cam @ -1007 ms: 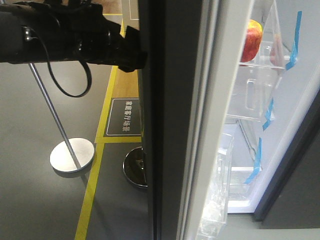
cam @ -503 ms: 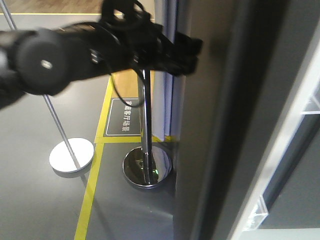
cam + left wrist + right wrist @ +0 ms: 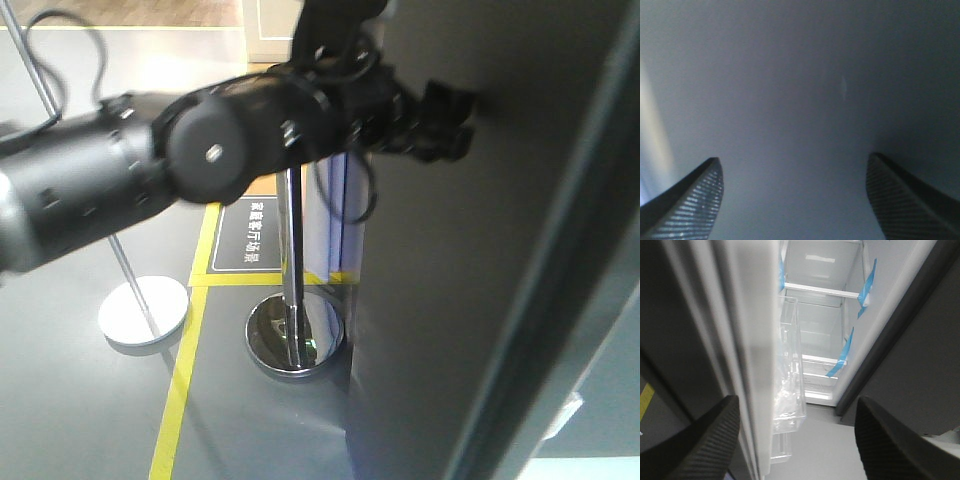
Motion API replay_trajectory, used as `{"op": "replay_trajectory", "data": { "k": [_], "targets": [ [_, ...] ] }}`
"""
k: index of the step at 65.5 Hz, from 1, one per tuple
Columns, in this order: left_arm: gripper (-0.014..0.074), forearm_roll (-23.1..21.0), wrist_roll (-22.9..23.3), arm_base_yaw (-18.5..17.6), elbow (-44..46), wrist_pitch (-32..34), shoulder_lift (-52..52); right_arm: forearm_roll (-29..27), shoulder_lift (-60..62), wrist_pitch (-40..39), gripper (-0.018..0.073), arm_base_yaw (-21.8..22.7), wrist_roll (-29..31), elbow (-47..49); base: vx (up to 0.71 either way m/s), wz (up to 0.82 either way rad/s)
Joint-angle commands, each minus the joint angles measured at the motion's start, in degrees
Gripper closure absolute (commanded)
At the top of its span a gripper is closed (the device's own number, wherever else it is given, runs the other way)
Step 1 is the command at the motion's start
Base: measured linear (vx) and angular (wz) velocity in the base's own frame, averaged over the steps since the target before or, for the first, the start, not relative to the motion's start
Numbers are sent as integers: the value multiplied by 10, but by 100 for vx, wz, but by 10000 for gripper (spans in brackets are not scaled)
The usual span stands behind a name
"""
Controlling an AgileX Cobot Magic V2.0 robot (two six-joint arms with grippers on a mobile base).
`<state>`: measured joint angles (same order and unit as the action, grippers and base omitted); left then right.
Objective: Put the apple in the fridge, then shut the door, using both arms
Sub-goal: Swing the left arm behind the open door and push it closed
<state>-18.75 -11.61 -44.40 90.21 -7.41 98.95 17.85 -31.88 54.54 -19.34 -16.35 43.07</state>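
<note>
The door (image 3: pixel 480 300) fills the right of the front view with its flat dark grey outside. My left gripper (image 3: pixel 455 125) reaches it at the end of the black arm and stands open (image 3: pixel 794 157), fingertips close against the grey door face (image 3: pixel 800 75), holding nothing. My right gripper (image 3: pixel 797 399) is open and empty, looking along the door's white inner edge (image 3: pixel 750 340) and its clear bins (image 3: pixel 790 385) into the fridge (image 3: pixel 825 325), where white shelves and blue tape strips (image 3: pixel 845 347) show through the gap. The apple is out of view.
Left of the door a chrome post on a round mirrored base (image 3: pixel 293 340) stands on the grey floor. A second post has a white disc base (image 3: pixel 143 310). Yellow floor tape (image 3: pixel 180 400) and a dark floor sign (image 3: pixel 250 235) lie behind. A dark grey panel (image 3: pixel 910 365) borders the fridge opening.
The door has swung toward shut; the fridge interior with the apple, seen a second ago, has left the front view. My left arm has moved right, onto the door's outside.
</note>
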Motion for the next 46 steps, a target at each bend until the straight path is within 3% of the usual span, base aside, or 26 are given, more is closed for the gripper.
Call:
{"op": "replay_trajectory", "data": {
  "k": [1, 21, 31, 39, 46],
  "targets": [
    [27, -8, 4, -10, 71, 30, 8, 15, -5, -32, 85, 3, 2, 13, 0, 0],
    [27, -8, 4, -8, 183, 30, 78, 15, -5, -32, 85, 3, 2, 13, 0, 0],
    [27, -2, 4, -3, 196, 22, 86, 15, -5, -32, 85, 3, 2, 13, 0, 0],
    [27, 1, 4, 13, 196, -12, 83, 15, -5, -32, 85, 3, 2, 13, 0, 0],
    [27, -3, 12, 40, 196, -80, 72, 15, -5, -29, 85, 3, 2, 13, 0, 0]
  ]
}}
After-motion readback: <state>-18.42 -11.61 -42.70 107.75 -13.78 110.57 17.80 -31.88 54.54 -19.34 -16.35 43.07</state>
